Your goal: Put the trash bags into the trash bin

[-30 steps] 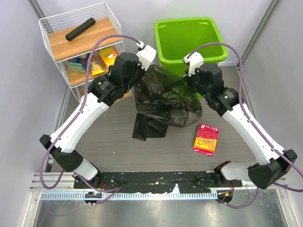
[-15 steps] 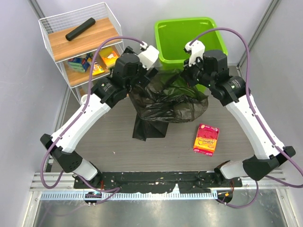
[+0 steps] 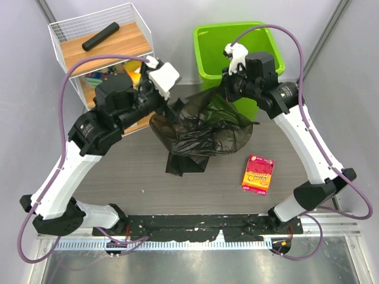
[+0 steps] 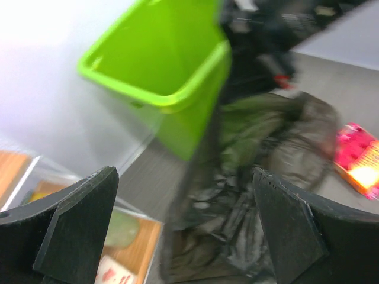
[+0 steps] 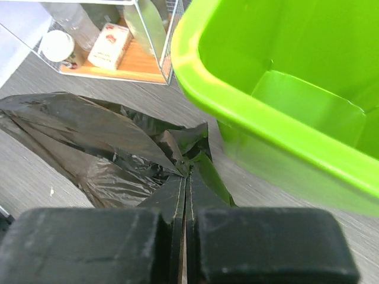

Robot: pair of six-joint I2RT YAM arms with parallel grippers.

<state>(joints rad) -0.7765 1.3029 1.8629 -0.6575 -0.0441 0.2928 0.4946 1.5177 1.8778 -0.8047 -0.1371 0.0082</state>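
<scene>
Overhead: a trash bag hangs in the air from your right end effector just in front of the trash bin, with one corner lifted toward its near rim. The film is thin, crinkled and glossy, so expect it to be light, floppy and slick. Left wrist: your left end effector is spread wide with nothing between its fingers, and the bag hangs beyond it beside the bin. Right wrist: your right end effector is pressed together on a gathered fold of film near the bin wall; grip bunched pleats like this, since a single sheet would likely slip or tear.
</scene>
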